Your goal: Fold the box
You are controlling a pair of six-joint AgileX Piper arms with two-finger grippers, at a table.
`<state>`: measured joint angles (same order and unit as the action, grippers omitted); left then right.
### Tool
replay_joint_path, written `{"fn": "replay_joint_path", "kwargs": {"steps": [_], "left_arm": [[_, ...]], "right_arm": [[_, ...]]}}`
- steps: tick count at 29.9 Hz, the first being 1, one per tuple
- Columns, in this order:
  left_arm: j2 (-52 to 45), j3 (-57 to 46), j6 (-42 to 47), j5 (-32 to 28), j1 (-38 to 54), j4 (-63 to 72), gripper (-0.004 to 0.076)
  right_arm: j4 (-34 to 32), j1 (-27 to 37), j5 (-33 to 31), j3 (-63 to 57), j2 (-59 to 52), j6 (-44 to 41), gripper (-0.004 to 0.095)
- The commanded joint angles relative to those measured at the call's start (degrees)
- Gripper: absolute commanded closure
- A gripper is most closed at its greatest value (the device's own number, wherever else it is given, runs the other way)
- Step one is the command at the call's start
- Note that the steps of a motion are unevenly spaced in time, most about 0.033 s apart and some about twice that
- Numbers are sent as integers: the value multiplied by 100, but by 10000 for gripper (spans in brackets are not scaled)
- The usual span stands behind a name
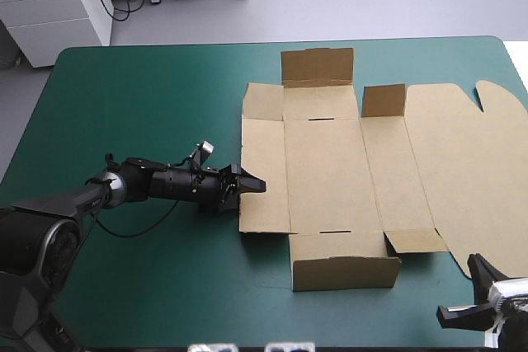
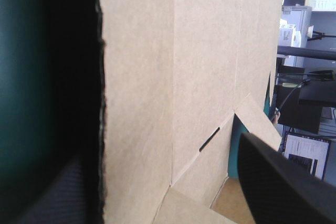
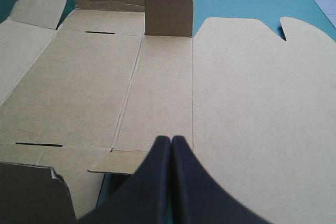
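Note:
The brown box [image 1: 330, 171] lies spread out on the teal-green table [image 1: 148, 88]. Its far wall [image 1: 318, 65], a small far flap [image 1: 384, 100] and the near wall [image 1: 346, 273] stand raised, and the lid [image 1: 466, 171] lies flat to the right. My left gripper [image 1: 250, 185] is low at the box's left edge. In the left wrist view it [image 2: 163, 150] is open, with the left panel [image 2: 136, 103] reaching in between its fingers. My right gripper [image 1: 477, 290] hovers off the lid's near edge. In the right wrist view it [image 3: 171, 142] is shut and holds nothing, pointing over the box [image 3: 157, 77].
Bare teal-green cover stretches left of the box and along the near edge. A white cabinet [image 1: 58, 6] stands on the floor beyond the table's far left corner. The lid's rounded tabs [image 1: 495, 92] come close to the table's right edge.

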<state>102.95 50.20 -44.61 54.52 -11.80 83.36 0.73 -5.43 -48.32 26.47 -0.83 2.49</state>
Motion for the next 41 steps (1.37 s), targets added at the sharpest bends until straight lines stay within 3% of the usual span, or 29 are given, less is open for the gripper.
{"fn": "replay_joint_path", "kwargs": {"steps": [1, 14, 37, 41], "left_arm": [[-159, 112, -53, 155, -69, 366, 195], [122, 112, -115, 466, -70, 644, 249], [705, 112, -230, 942, -345, 706, 251], [706, 112, -242, 1293, -345, 655, 353]], "right_arm": [[-17, 51, 417, 128, -120, 24, 927], [-17, 51, 417, 128, -120, 24, 927], [-17, 51, 417, 128, -120, 24, 927], [-27, 51, 417, 128, -120, 24, 927]]}}
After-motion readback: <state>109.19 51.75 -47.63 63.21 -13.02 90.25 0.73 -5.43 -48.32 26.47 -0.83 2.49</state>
